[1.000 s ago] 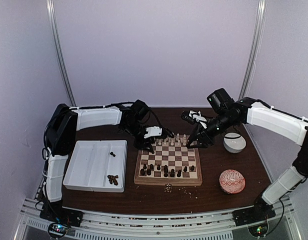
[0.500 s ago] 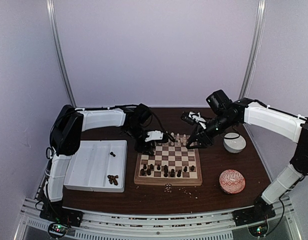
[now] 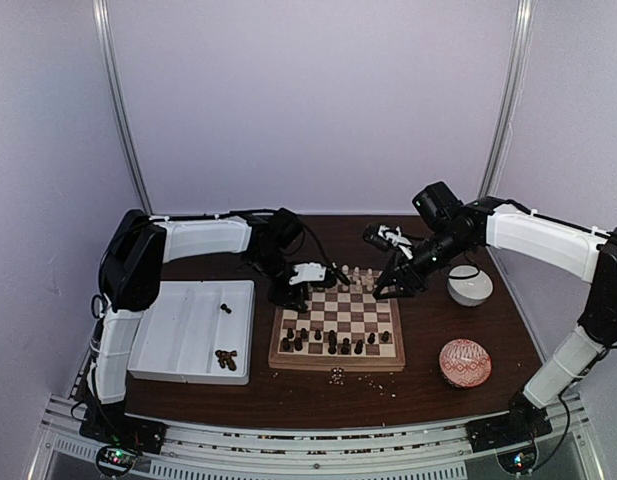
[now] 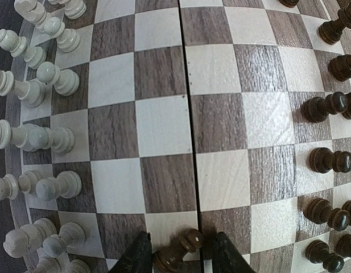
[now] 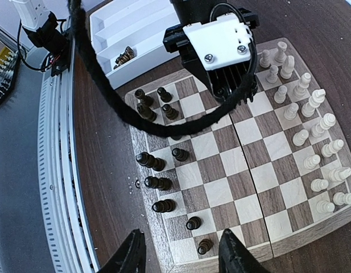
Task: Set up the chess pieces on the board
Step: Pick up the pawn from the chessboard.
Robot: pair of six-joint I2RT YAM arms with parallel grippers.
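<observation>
A dark-brown table (image 3: pixel 488 395) carried the chess board (image 3: pixel 333 362) at ctr, flat on the top. A white divided tray (image 3: pixel 178 330) lay just beside it, left side. A white bowl (image 3: pixel 469 286) stood near the board's far-right corner, and a red-and-white patterned bowl (image 3: pixel 464 362) sat front right. Pale crumbs (image 3: pixel 337 376) lay scattered off the board's near edge.

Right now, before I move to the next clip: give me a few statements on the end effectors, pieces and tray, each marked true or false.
1. The left end effector has a dark piece between its fingers. True.
2. The right end effector grips a white piece. False: it is open and empty.
3. The tray is empty. False: a few dark pieces lie in it.
4. White pieces stand along the far side of the board. True.
</observation>
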